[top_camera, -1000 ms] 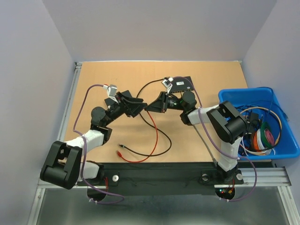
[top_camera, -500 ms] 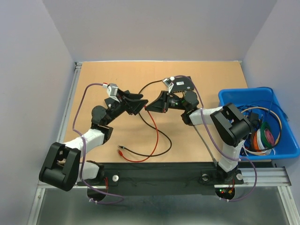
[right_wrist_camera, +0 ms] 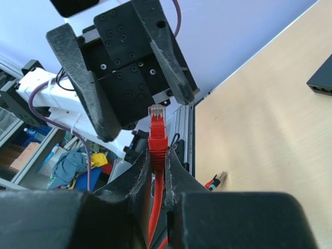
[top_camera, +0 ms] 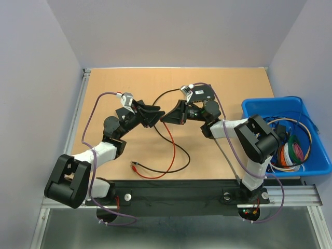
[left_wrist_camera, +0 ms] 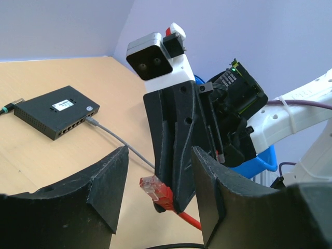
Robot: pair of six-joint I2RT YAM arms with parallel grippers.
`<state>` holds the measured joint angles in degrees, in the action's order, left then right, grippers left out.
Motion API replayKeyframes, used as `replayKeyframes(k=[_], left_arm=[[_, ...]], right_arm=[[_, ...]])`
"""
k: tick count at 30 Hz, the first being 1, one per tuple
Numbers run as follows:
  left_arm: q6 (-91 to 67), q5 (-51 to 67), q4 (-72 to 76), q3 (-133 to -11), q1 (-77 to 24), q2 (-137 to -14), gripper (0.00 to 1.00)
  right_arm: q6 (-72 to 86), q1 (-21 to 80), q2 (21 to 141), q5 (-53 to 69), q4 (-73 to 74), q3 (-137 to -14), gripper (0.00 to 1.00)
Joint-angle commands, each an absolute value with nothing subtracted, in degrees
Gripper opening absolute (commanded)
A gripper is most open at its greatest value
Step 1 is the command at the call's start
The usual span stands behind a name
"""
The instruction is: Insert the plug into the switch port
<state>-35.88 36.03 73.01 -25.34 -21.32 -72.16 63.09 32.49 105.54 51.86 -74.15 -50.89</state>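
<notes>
Top external view: one flat tan wood-grain counter [top_camera: 233, 150], two arms meeting over its middle, tips almost nose to nose. One blue plastic bin [top_camera: 317, 167] at the right edge, rectangular, stuffed with coiled wires of many colours.

Two switches, one of them behind the left gripper. The other: flat black rectangular box, matte, white label on top, row of ports along one long side, one grey cable [left_wrist_camera: 116, 139] plugged in at the end of that row. Lying flat on the counter, well apart from the plug. Two thin cables loose on the counter, one red cable [top_camera: 174, 150] and one black cable [top_camera: 188, 155], both curling, far ends close together near the front edge.

One plug [right_wrist_camera: 156, 115]: clear plastic tip, red rubbery boot, up in the air above the counter, tip pointing at the left arm. Not in any port.

On the right end effector [right_wrist_camera: 157, 155]: two black matte fingers, clenched on the red boot just behind the clear tip, grasping the plug. On the left end effector [left_wrist_camera: 160, 153]: two black wedge-shaped fingers, released, spread wide, one either side of the plug, not touching it.
</notes>
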Motion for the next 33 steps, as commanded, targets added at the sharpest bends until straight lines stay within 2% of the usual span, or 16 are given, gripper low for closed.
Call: replayKeyframes(k=[1,4,6,7,10,12,13,17,18,19,22,24,25,26,29,33], left_arm=[[-35.3,37.3,75.4,-27.9,-21.6,-72.0,0.62],[-35.6,37.4,75.5,-28.0,-21.7,-72.3,0.6],[-35.7,37.6,75.8,-27.9,-21.7,-72.3,0.52],[-35.9,37.7,75.8,-28.0,-21.8,-72.3,0.52],[-35.8,38.2,76.0,-28.0,-21.8,-72.4,0.4],[-35.8,38.3,75.8,-27.9,-21.8,-72.2,0.28],[-35.7,38.5,75.7,-28.0,-21.8,-72.2,0.19],[-35.7,38.5,74.8,-28.2,-21.9,-71.9,0.0],[-35.5,38.4,74.4,-28.3,-21.8,-71.7,0.0],[-35.4,37.6,71.7,-28.7,-21.8,-71.6,0.0],[-33.1,33.4,59.3,-32.3,-21.8,-70.6,0.0],[-31.8,30.0,51.0,-34.7,-21.9,-69.5,0.0],[-31.5,28.7,48.5,-35.4,-22.1,-69.2,0.0],[-31.1,27.0,45.8,-36.9,-22.5,-68.4,0.0],[-30.8,19.6,35.0,-39.7,-23.3,-68.2,0.0],[-32.2,12.7,24.3,-45.9,-23.9,-70.0,0.0]], right_arm=[[63.8,33.0,102.6,51.9,-81.6,-51.8,0.01],[63.7,33.0,102.6,51.9,-81.6,-51.7,0.01],[63.3,33.0,102.4,51.2,-81.6,-51.2,0.0],[63.3,33.0,102.4,50.8,-81.6,-51.2,0.0],[62.9,33.0,102.5,49.6,-81.6,-50.9,0.0],[62.7,33.0,102.7,48.7,-81.6,-50.9,0.0],[62.7,33.0,102.7,48.4,-81.6,-50.9,0.0],[62.8,33.0,102.7,47.3,-81.6,-51.2,0.01],[62.8,33.1,102.8,47.1,-81.2,-51.4,0.03],[62.7,33.0,102.8,47.3,-80.8,-51.5,0.22],[58.6,32.3,101.4,47.6,-73.7,-52.8,0.51],[52.9,32.0,97.8,44.7,-60.2,-53.8,0.57],[44.6,32.1,96.3,42.8,-53.9,-54.5,0.58],[40.4,32.3,94.7,40.4,-41.3,-56.3,0.58],[28.3,33.0,90.7,31.0,-24.0,-58.9,0.58],[21.3,34.3,87.3,21.7,-16.2,-59.9,0.56]])
